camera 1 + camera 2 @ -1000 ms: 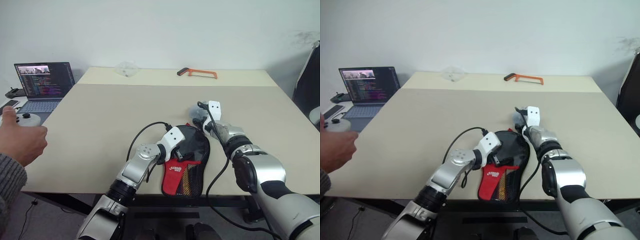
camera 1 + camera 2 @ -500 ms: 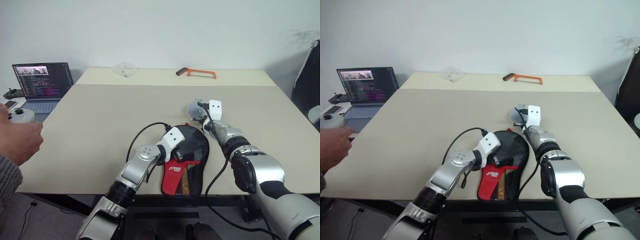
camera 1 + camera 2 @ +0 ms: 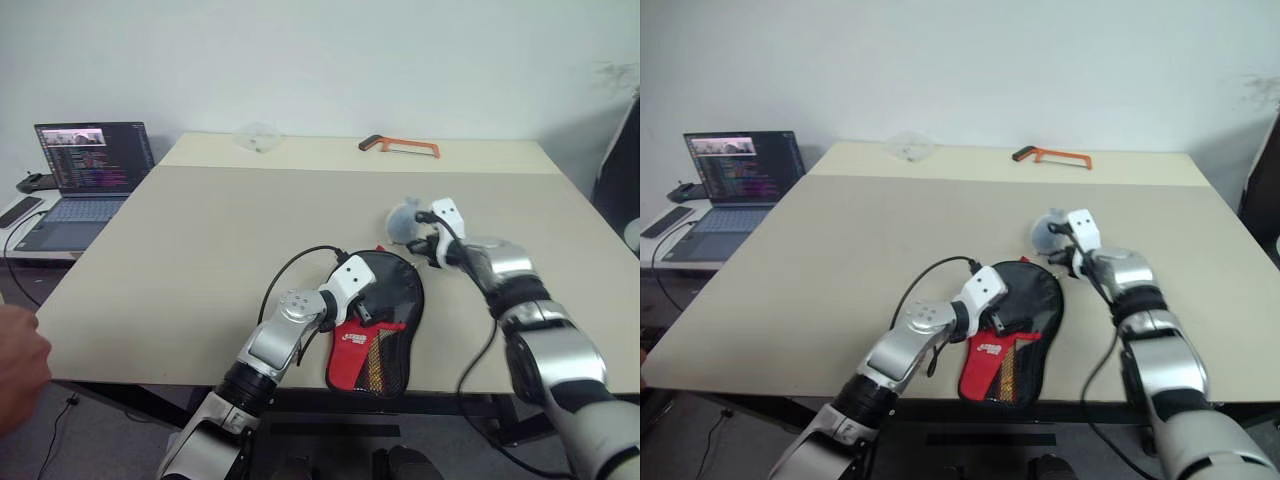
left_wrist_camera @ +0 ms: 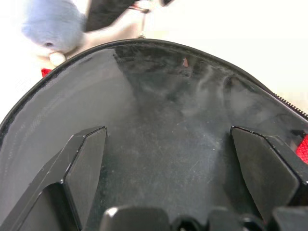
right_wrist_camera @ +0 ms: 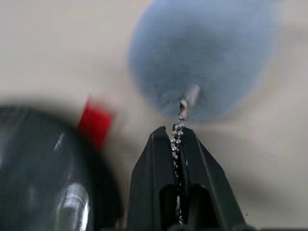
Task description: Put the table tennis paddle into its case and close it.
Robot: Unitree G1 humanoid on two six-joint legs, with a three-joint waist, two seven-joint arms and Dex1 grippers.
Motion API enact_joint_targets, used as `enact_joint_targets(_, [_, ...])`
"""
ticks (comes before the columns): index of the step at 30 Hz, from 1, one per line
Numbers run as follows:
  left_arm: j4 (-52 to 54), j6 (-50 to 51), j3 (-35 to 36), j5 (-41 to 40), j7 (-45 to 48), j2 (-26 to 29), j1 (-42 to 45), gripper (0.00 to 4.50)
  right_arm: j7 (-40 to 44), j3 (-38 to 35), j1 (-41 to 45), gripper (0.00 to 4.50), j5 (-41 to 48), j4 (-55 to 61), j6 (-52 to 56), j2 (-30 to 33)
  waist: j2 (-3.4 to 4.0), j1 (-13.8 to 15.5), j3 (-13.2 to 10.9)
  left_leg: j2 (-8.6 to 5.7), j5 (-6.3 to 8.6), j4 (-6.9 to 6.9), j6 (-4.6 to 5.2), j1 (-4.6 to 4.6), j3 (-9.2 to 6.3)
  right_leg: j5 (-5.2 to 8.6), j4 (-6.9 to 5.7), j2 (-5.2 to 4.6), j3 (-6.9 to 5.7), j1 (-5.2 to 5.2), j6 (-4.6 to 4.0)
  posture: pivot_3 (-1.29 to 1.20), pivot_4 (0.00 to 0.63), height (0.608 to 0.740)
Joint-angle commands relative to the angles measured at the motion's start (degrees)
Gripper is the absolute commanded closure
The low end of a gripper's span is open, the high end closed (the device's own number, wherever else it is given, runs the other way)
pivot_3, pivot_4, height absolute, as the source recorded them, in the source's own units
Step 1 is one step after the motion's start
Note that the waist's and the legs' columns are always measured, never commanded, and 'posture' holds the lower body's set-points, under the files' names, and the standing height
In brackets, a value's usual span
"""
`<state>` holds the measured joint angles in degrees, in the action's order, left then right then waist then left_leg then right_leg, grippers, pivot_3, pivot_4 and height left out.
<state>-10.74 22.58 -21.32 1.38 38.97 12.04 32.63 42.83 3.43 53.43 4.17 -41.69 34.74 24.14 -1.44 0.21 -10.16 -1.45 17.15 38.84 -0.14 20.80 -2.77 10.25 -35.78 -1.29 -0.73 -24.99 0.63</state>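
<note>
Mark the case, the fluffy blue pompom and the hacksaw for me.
case (image 3: 372, 345): left eye view, on the red logo panel.
pompom (image 5: 204, 57): right wrist view, middle of the blue ball.
hacksaw (image 3: 1060, 155): right eye view, on the orange frame.

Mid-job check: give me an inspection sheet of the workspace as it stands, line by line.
Surface: beige table, mostly bare.
Job's things: black and red case at the near edge; paddle not separately visible.
Clutter: orange hacksaw and clear plastic bag at the far edge.
Grippers: left tool open over the case's black face; right tool shut on the bead chain of a grey-blue pompom.
Cables: black cable looping off the left arm.
Surroundings: open laptop at left; a person's hand.
</note>
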Motion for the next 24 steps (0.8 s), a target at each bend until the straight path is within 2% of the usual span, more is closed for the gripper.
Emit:
enact_joint_targets(1, [-4.17, 0.57, -2.59, 2.32, 0.83, 0.76, -1.22, 0.00, 4.40, 1.30, -3.01, 4.48, 0.70, 14.15, 6.26, 5.27, 0.05, -0.06, 0.01, 0.00, 0.00, 0.00, 0.00, 0.00, 0.01, 0.00, 0.00, 0.00, 0.00, 0.00, 0.00, 0.00, 0.150, 0.740])
enact_joint_targets(7, [-6.68, 0.46, -4.14, 2.92, 1.37, 0.14, 0.07, 0.00, 10.08, 5.72, -12.41, 4.48, -0.55, 30.04, 8.47, 15.78, 0.08, -0.03, 0.02, 0.00, 0.00, 0.01, 0.00, -0.03, -0.01, 0.06, -0.01, 0.02, -0.06, 0.01, 0.07, 0.00, 0.150, 0.740])
enact_joint_targets(11, [-8.05, 0.54, -4.69, 3.32, 1.58, 0.18, 0.95, 0.00, 10.03, 5.86, -14.53, 4.48, 0.13, 32.68, 8.58, 17.85, 0.08, -0.16, 0.02, 0.00, 0.00, 0.01, 0.00, -0.05, 0.08, 0.09, -0.01, 0.04, 0.01, 0.05, 0.13, 0.00, 0.150, 0.740])
enact_joint_targets(17, [-8.71, 0.51, -5.22, 3.17, 1.79, 0.02, 1.47, 0.00, 3.24, 4.75, -12.97, 4.48, -0.39, 28.27, 6.33, 13.03, 0.05, -0.28, 0.03, 0.00, 0.00, 0.02, -0.01, -0.08, 0.10, 0.09, -0.01, 0.05, 0.03, 0.08, 0.14, 0.00, 0.150, 0.740])
enact_joint_targets(24, [-7.90, 1.01, -4.62, 2.88, 1.94, 1.04, 1.44, 0.00, -7.39, 5.05, -7.33, 4.48, -2.44, 18.51, -1.75, 0.93, 0.05, -1.05, 0.02, 0.12, 0.00, -0.03, -0.01, -0.77, 0.19, 0.11, -0.02, 0.13, 0.04, 0.70, 0.12, 0.00, 0.150, 0.740])
